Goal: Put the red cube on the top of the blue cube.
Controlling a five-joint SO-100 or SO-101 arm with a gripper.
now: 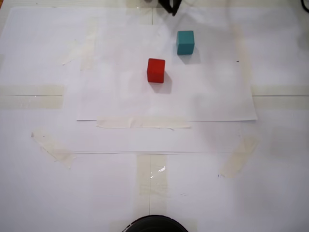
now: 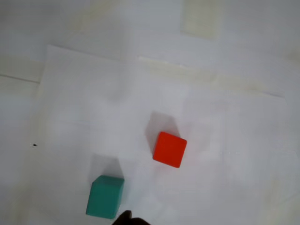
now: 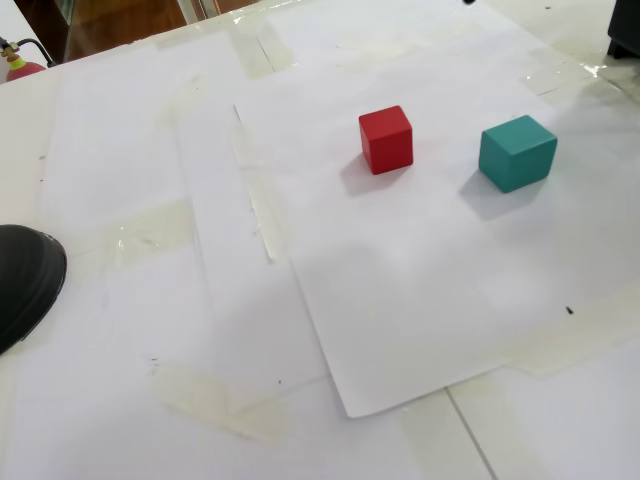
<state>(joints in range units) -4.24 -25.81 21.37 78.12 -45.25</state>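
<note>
The red cube (image 1: 156,70) (image 2: 169,149) (image 3: 386,139) sits on the white paper sheet (image 1: 120,96), near its middle. The blue cube (image 1: 185,42) (image 2: 105,197) (image 3: 516,152), teal in colour, rests on the same sheet about one cube width away, apart from the red one. Only a dark tip of my gripper (image 1: 171,7) shows at the top edge of a fixed view, beyond the blue cube. In the wrist view a dark fingertip (image 2: 127,219) pokes in at the bottom edge beside the blue cube. Nothing is held. The jaws are mostly out of frame.
Strips of pale tape (image 1: 143,123) hold overlapping paper sheets on the table. A black rounded object (image 1: 154,224) (image 3: 25,285) sits at the near table edge. A dark block (image 3: 625,35) stands at the corner beyond the blue cube.
</note>
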